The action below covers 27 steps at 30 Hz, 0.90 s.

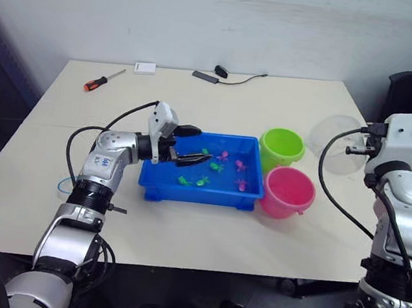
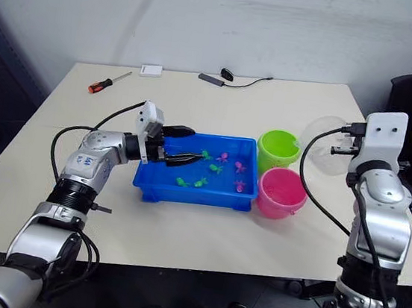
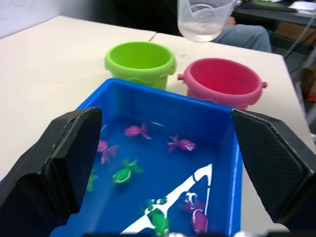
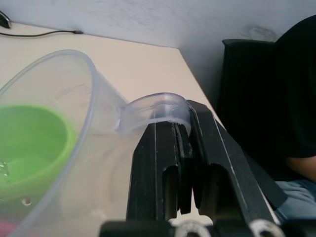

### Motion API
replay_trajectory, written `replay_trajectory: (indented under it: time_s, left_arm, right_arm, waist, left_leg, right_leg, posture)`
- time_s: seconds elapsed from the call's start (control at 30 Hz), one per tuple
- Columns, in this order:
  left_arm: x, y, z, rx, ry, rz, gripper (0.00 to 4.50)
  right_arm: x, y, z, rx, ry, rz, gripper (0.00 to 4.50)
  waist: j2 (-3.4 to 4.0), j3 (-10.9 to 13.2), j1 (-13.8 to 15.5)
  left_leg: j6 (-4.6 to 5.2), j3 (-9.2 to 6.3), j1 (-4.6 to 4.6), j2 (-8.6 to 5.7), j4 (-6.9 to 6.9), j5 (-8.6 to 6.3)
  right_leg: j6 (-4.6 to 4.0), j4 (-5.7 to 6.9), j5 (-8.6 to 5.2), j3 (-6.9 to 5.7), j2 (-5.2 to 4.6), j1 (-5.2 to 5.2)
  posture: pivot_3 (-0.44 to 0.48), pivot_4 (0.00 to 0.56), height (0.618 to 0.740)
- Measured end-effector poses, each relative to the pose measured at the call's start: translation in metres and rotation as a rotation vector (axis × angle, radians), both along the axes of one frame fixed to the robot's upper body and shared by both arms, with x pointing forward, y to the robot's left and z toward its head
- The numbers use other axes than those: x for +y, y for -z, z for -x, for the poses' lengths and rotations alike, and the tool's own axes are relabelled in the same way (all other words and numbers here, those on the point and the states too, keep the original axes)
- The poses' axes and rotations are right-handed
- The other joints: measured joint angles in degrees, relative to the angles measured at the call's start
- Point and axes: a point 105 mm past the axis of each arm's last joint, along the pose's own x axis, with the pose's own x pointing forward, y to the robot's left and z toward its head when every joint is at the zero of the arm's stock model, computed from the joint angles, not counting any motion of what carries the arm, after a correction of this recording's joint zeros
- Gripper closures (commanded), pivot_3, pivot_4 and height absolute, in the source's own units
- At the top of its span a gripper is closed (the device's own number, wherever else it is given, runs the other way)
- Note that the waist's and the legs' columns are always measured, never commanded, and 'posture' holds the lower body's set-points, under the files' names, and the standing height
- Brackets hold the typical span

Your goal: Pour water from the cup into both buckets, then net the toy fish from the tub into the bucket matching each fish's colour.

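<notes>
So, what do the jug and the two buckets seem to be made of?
The jug looks like clear, thin plastic: the green bucket shows through its wall. Both that one and the pink bucket look like opaque moulded plastic with a smooth, slightly glossy finish and rolled rims.

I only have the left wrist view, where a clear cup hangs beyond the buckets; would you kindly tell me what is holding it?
Observer: The right gripper is shut on the handle of the cup.
Operator: Thank you. Where is the net?
Observer: A light blue hoop, probably the net, lies on the table near its left edge, beside the left arm's elbow.
Operator: Is anything else lying about?
Observer: An orange-handled screwdriver lies near the far left corner.
</notes>
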Motion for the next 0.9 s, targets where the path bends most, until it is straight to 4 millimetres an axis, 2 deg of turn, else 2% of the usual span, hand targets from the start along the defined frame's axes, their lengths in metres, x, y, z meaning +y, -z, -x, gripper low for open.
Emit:
replay_trajectory:
  time_s: [0.2, 0.47, 0.7, 0.9]
  left_arm:
    - [0.007, 0.004, 0.002, 0.021, -0.037, -0.013, 0.0]
    - [0.005, 0.002, 0.007, 0.016, -0.036, -0.015, 0.0]
    - [0.005, 0.004, 0.01, 0.025, -0.035, -0.019, 0.0]
    - [0.006, 0.005, 0.01, 0.028, -0.037, -0.023, 0.0]
  right_arm:
    - [0.006, -0.003, -0.019, 0.012, 0.034, 0.009, 4.46]
    - [0.016, -0.001, -0.038, 0.045, 0.072, 0.2, 4.46]
    - [0.022, 0.005, -0.045, 0.067, 0.087, 0.31, 4.46]
    - [0.035, -0.004, -0.049, 0.044, 0.087, 0.45, 4.46]
  waist:
    - [0.03, -0.02, -0.17]
    - [0.03, -0.02, -0.25]
    - [0.03, -0.02, -0.18]
    - [0.03, -0.02, -0.29]
  left_leg:
    - [0.0, 0.03, 0.0, 0.01, -0.02, 0.0]
    - [-0.22, 0.08, 0.0, 0.0, -0.03, 0.14]
    - [-0.36, 0.08, 0.0, 0.01, -0.03, 0.22]
    - [-0.37, 0.07, 0.01, 0.02, -0.04, 0.23]
  right_leg:
    - [0.0, 0.02, 0.0, 0.02, 0.01, 0.0]
    - [0.0, 0.06, 0.0, 0.05, 0.01, -0.02]
    - [0.0, 0.06, 0.0, 0.05, 0.01, -0.02]
    - [0.0, 0.06, 0.0, 0.05, 0.01, -0.03]
  posture:
    - [0.0, 0.15, 0.74]
    - [0.0, 0.15, 0.74]
    - [0.0, 0.15, 0.74]
    - [0.0, 0.15, 0.74]
